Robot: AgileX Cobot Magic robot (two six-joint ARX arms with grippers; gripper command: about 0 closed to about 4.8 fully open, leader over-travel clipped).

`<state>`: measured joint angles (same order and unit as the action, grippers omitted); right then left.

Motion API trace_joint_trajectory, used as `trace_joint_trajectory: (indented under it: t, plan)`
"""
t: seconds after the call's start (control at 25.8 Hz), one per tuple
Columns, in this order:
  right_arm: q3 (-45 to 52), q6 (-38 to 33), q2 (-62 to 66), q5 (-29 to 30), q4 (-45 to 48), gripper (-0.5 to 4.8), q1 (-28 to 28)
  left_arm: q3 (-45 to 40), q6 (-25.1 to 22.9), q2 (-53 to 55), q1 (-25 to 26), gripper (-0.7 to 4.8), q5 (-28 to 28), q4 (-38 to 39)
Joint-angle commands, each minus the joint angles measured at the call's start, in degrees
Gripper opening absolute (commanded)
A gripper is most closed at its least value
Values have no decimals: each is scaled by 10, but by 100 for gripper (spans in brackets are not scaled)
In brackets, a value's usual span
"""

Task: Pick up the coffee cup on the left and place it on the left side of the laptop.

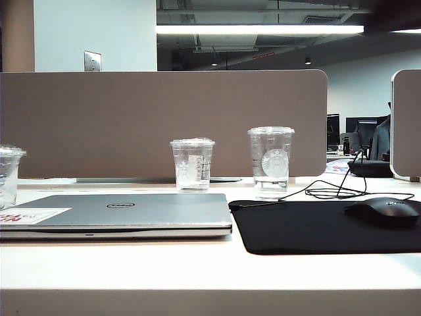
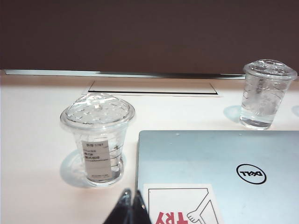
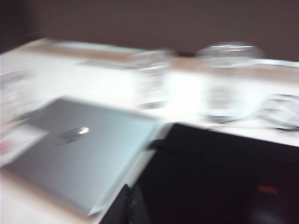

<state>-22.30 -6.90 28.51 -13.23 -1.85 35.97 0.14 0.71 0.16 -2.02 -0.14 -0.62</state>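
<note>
- Standing upright on the desk (image 1: 131,263), the coffee cup (image 2: 98,139) is just left of the laptop (image 2: 219,172), apart from it; only its edge shows at the far left of the exterior view (image 1: 9,176).
- Laptop lies closed and flat at the near left, logo up, with a white sticker (image 1: 34,215) at its near-left corner.
- Mid-height cup (image 1: 192,164) stands behind the laptop; tall cup (image 1: 270,162) is to its right, at the far edge of the mouse pad (image 1: 316,227).
- Mouse (image 1: 383,210) sits on the pad at right, its cable looping behind.
- Left tool (image 2: 131,201): tips nearly together, not fully shut, near the cup, not touching.
- Right tool (image 3: 127,201): view blurred; dark tips look closed, over the seam between laptop and pad; holding nothing visible.
</note>
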Motion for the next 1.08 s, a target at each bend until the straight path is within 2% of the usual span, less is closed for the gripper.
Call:
trace_joint_trajectory:
  t: [0.04,0.27,0.43,0.54,0.74,1.08]
  plan:
    - [35,-2,-20,-20,68,-4,-63,2,0,0,0,-5,0,-5]
    - [107,-2,-108,-20,113,-4,-197,2,0,0,0,-5,2,-2]
    - [138,-2,-155,5,116,-4,-242,2,0,0,0,-5,2,-2]
    - [161,-2,-188,7,115,-4,-265,2,0,0,0,-5,2,-3]
    - [195,-2,-244,44,115,-4,-300,2,0,0,0,-5,2,-3]
    - [222,18,-285,45,107,-4,-329,2,0,0,0,-5,2,-2]
